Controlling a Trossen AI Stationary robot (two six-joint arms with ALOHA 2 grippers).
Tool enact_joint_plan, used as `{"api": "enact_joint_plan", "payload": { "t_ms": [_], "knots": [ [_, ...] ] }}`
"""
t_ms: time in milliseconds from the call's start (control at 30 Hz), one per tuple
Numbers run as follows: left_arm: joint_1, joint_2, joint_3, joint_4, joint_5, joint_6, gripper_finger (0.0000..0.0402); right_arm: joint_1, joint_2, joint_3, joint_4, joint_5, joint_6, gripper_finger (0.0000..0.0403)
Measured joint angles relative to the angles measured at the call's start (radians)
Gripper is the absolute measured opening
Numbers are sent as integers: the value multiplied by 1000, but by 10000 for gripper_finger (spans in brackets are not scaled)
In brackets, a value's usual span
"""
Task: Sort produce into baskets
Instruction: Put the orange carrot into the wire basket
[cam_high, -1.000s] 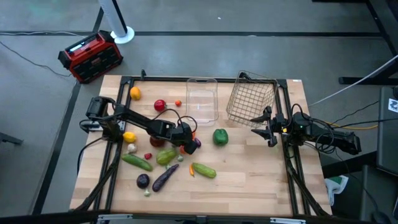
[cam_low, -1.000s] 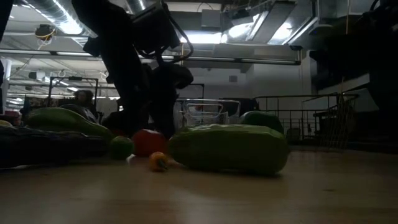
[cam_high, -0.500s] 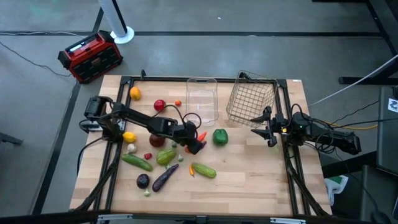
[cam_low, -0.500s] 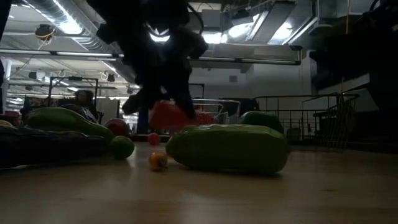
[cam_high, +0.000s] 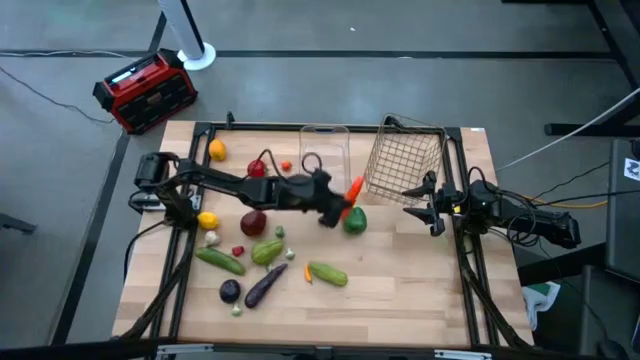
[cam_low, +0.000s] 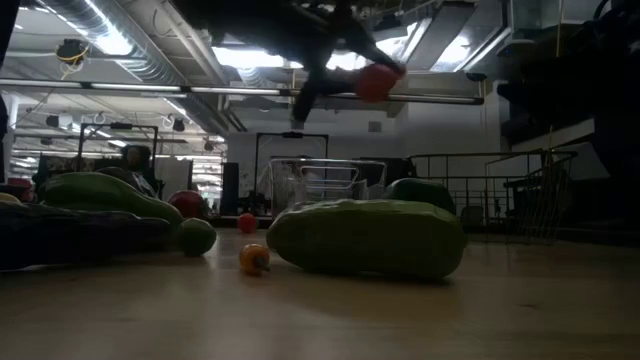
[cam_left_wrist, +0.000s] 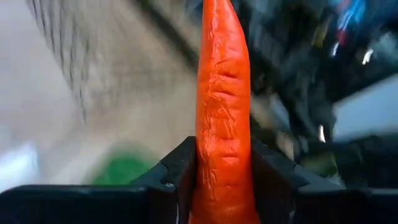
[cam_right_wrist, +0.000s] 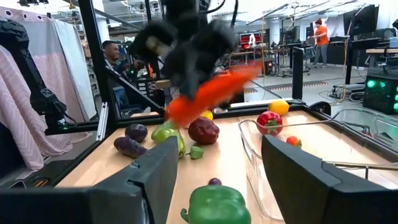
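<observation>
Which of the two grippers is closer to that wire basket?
Right. The right gripper waits beside the wire basket; the left gripper, holding the carrot, is farther off.

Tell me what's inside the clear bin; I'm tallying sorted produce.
Nothing shows inside the clear bin; the left tool and its arm cover its near corner, holding the carrot aloft.

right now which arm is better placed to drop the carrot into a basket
Left. Its fingers are already clamped on the carrot, lifted above the table beside the wire basket and clear bin. The right gripper waits empty at the table's right edge.
</observation>
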Motion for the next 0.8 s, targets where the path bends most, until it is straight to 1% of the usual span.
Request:
{"api": "enact_joint_plan", "payload": {
  "t_ms": [100, 233, 400, 500, 633, 733, 800],
  "knots": [
    [36, 40, 8, 181, -72, 108, 126, 0, 0, 0, -15, 0, 0, 230],
    [78, 129, 86, 321, -83, 237, 134, 0, 0, 0, -23, 1, 0, 230],
    [109, 279, 269, 319, -84, 396, 134, 0, 0, 0, -33, 1, 0, 230],
    [120, 358, 356, 316, -83, 486, 136, 0, 0, 0, -33, 1, 0, 230],
    [140, 426, 410, 317, -83, 567, 146, 0, 0, 0, -34, 1, 0, 230],
    [154, 459, 422, 313, -82, 563, 160, 0, 0, 0, -34, 1, 0, 230],
    [165, 472, 425, 317, -64, 555, 173, 0, 0, 0, -34, 1, 0, 230]
  ]
}}
